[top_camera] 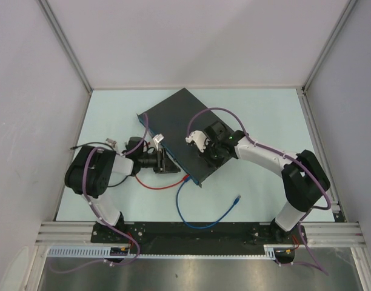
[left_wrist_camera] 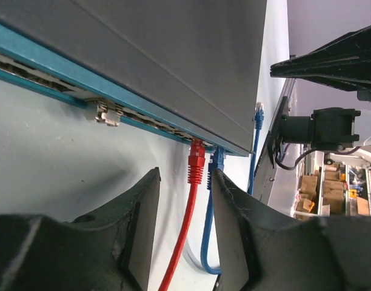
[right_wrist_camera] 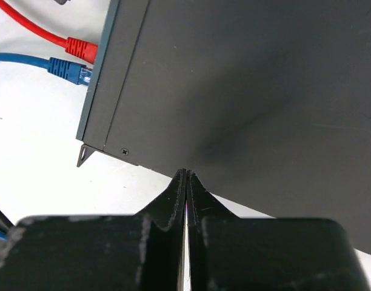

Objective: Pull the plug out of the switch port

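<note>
The switch (top_camera: 176,118) is a flat dark grey box lying at an angle, with its teal socket edge (left_wrist_camera: 52,57) facing my left arm. A red plug (left_wrist_camera: 196,161) and a blue plug (left_wrist_camera: 217,162) sit side by side in sockets near the end of that edge. Both also show in the right wrist view: red (right_wrist_camera: 81,48) and blue (right_wrist_camera: 67,68). My left gripper (left_wrist_camera: 185,176) is open just short of the plugs, with the red cable (left_wrist_camera: 182,230) running between its fingers, untouched. My right gripper (right_wrist_camera: 185,174) is shut and empty, with its tips at the switch's side edge (top_camera: 211,155).
A small pale connector (left_wrist_camera: 106,113) sits further along the socket row. The red cable (top_camera: 152,185) loops on the table towards the left arm. The blue cable (top_camera: 200,223) curls forward to a loose blue plug (top_camera: 236,198). White walls enclose the table.
</note>
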Available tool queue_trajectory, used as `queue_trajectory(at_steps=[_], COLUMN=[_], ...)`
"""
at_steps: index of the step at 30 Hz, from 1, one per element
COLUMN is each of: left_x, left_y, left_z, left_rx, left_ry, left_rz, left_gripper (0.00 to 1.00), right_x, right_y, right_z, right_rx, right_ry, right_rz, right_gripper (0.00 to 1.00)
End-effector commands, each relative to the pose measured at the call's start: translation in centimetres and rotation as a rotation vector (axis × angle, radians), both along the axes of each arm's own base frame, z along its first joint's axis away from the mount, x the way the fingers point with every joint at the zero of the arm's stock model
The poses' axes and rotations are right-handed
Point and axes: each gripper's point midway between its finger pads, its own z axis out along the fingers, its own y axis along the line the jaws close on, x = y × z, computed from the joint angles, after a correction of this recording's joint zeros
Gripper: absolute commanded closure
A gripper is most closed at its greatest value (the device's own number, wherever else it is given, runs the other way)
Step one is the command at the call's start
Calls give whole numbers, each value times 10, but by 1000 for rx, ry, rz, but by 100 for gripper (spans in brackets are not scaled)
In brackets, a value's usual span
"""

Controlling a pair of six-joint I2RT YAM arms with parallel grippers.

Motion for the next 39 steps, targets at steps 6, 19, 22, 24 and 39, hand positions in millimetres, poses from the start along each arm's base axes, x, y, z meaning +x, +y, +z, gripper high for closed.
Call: queue_trajectory(at_steps=[6,19,22,24,39], left_x=[2,-4,-6,-6,-10], left_y=[-25,-33,-36,-39,-48], left_z=[9,2,2,1,-9], left_rx=[-71,-93,-100,-104,-132], left_ry=[-66,-26,-20,-14,57], left_rz=[-104,-147,-165,-174,-224], left_gripper=[56,63,64,65,69], right_x=[11,8,7,7,8], right_y=[1,4,5,5,3], right_z=[-10,-14,-13,-13,-9], right_rx=[18,0,0,-2,-11], right_ry=[21,19,15,12,-7], right_rz=[-47,-31,-26,-24,-15], right_gripper=[100,100,100,100,100])
